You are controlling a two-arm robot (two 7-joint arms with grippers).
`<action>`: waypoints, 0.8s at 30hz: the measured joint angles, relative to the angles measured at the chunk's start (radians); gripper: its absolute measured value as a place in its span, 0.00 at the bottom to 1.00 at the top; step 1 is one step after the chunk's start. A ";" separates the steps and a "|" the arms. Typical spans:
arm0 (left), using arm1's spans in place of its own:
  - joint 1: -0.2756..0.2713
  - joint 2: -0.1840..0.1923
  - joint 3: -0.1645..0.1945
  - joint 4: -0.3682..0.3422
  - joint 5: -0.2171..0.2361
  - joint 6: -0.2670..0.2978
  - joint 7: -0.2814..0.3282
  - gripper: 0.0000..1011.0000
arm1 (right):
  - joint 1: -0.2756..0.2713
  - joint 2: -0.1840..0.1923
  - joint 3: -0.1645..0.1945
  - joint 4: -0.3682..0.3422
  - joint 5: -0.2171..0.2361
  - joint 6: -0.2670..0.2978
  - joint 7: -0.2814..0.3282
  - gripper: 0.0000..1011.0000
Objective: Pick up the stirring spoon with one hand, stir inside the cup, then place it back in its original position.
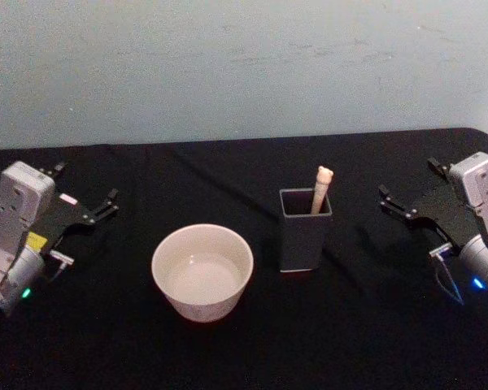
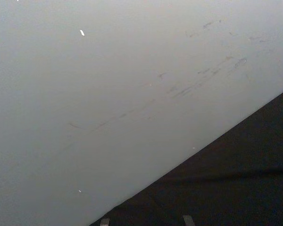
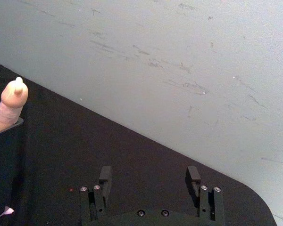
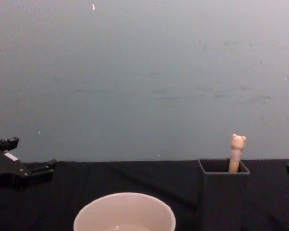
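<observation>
The stirring spoon (image 1: 320,189) stands upright in a dark grey square holder box (image 1: 305,231), and its beige bear-head handle (image 4: 237,152) sticks out above the rim. Its bowl is hidden inside the box. The cream-white cup (image 1: 202,272) sits left of the box, holding a little clear liquid. At the table's left side my left gripper (image 1: 88,185) hovers open, well away from the cup. My right gripper (image 1: 408,179) is open at the right side, apart from the box. In the right wrist view the right gripper (image 3: 149,175) holds nothing, with the spoon (image 3: 12,106) off to one side.
A black cloth (image 1: 244,357) covers the table, and a pale grey-blue wall (image 1: 244,65) rises behind its far edge. The table's rounded far right corner (image 1: 484,136) lies just behind the right gripper. Open cloth separates each gripper from the cup and box.
</observation>
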 joint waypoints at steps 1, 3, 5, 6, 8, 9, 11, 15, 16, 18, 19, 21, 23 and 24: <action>0.000 0.000 0.000 0.000 0.000 0.000 0.000 0.99 | 0.000 0.000 0.000 0.000 0.000 0.000 0.000 0.99; 0.000 0.000 0.000 0.000 0.000 0.000 0.000 0.99 | 0.000 0.000 0.000 0.000 0.000 0.000 0.000 0.99; 0.000 0.000 0.000 0.000 0.000 0.000 0.000 0.99 | 0.000 0.000 0.000 0.000 0.000 0.000 0.000 0.99; 0.000 0.000 0.000 0.000 0.000 0.000 0.000 0.99 | 0.000 0.000 0.000 0.000 0.000 0.000 0.000 0.99; 0.000 0.000 0.000 0.000 0.000 0.000 0.000 0.99 | 0.000 0.000 0.000 0.000 0.000 0.000 0.000 0.99; 0.000 0.000 0.000 0.000 0.000 0.000 0.000 0.99 | 0.000 0.000 0.000 0.000 0.000 0.000 0.000 0.99; 0.000 0.000 0.000 0.000 0.000 0.000 0.000 0.99 | 0.000 0.000 0.000 0.000 0.000 0.000 0.000 0.99; 0.000 0.000 0.000 0.000 0.000 0.000 0.000 0.99 | 0.000 0.000 0.000 0.000 0.000 0.000 0.000 0.99; 0.000 0.000 0.000 0.000 0.000 0.000 0.000 0.99 | 0.000 0.000 0.000 0.000 0.000 0.000 0.000 0.99; 0.000 0.000 0.000 0.000 0.000 0.000 0.000 0.99 | 0.000 0.000 0.000 0.000 0.000 0.000 0.000 0.99; 0.000 0.000 0.000 0.000 0.000 0.000 0.000 0.99 | 0.000 0.000 0.000 0.000 0.000 0.000 0.000 0.99; 0.000 0.000 0.000 0.000 0.000 0.000 0.000 0.99 | 0.000 0.000 0.000 0.000 0.000 0.000 0.000 0.99; 0.000 0.000 0.000 0.000 0.000 0.000 0.000 0.99 | 0.000 0.000 0.000 0.000 0.000 0.000 0.000 0.99; 0.000 0.000 0.000 0.000 0.000 0.000 0.000 0.99 | 0.000 0.000 0.000 0.000 0.000 0.000 0.000 0.99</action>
